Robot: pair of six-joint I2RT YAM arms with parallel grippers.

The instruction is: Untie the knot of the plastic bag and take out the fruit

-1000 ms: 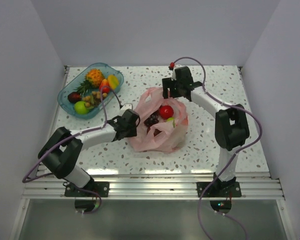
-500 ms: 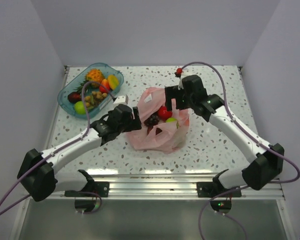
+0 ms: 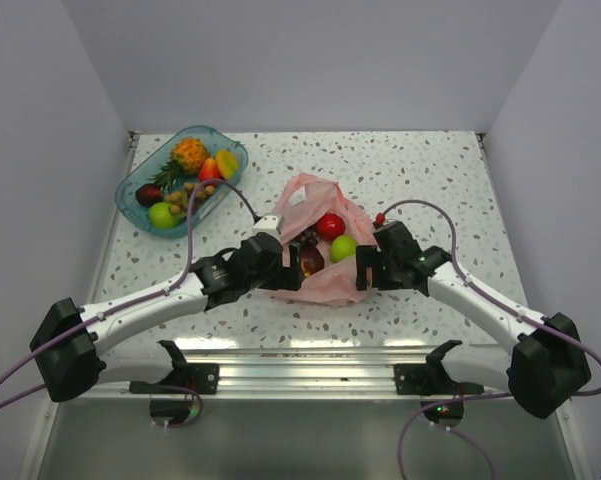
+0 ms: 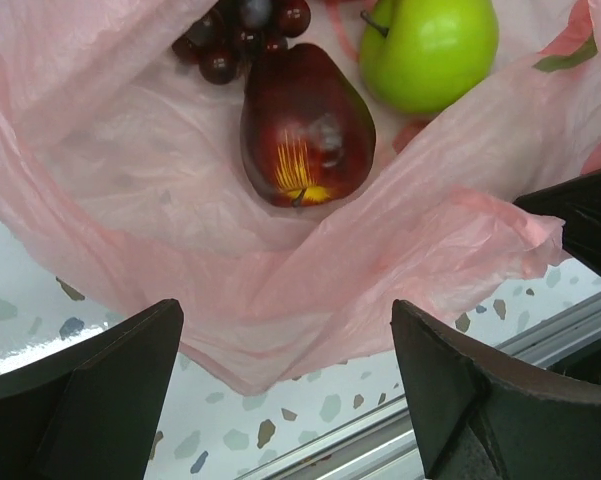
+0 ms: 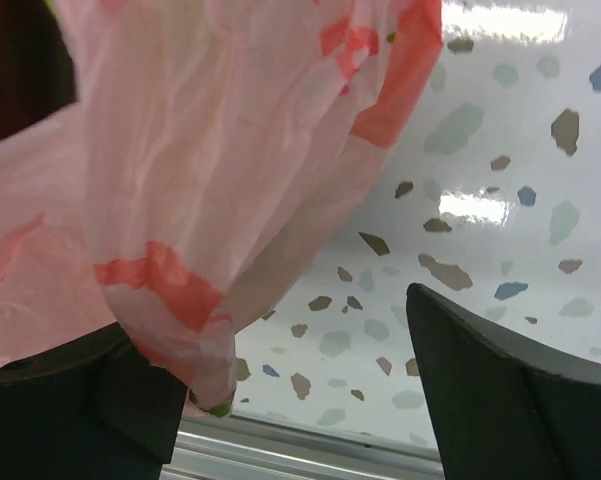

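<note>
The pale-pink plastic bag (image 3: pixel 325 285) lies mid-table with its mouth open upward; no knot shows. Inside it are a red apple (image 3: pixel 331 225), a lime-green apple (image 3: pixel 343 247), dark grapes (image 3: pixel 306 238) and a dark red pear-shaped fruit (image 3: pixel 312 261). My left gripper (image 3: pixel 290 262) is open at the bag's near-left edge. In the left wrist view (image 4: pixel 280 400) the bag's near wall (image 4: pixel 280 320) sags between the fingers, with the dark red fruit (image 4: pixel 305 125), green apple (image 4: pixel 430 50) and grapes (image 4: pixel 240 40) beyond. My right gripper (image 3: pixel 365 270) is open at the bag's near-right edge; pink plastic (image 5: pixel 180 200) drapes over its left finger (image 5: pixel 70 410).
A clear blue tray (image 3: pixel 133 205) stands at the back left with a small pineapple (image 3: pixel 190 153) and several other fruits. The metal rail (image 3: pixel 300 350) runs along the table's near edge on the near side of both grippers. White walls close in the left, right and back.
The right gripper has swung from the bag's far side round to its near-right edge. The left gripper has moved right and nearer, against the bag's near-left edge. The bag's mouth lies wider open.
</note>
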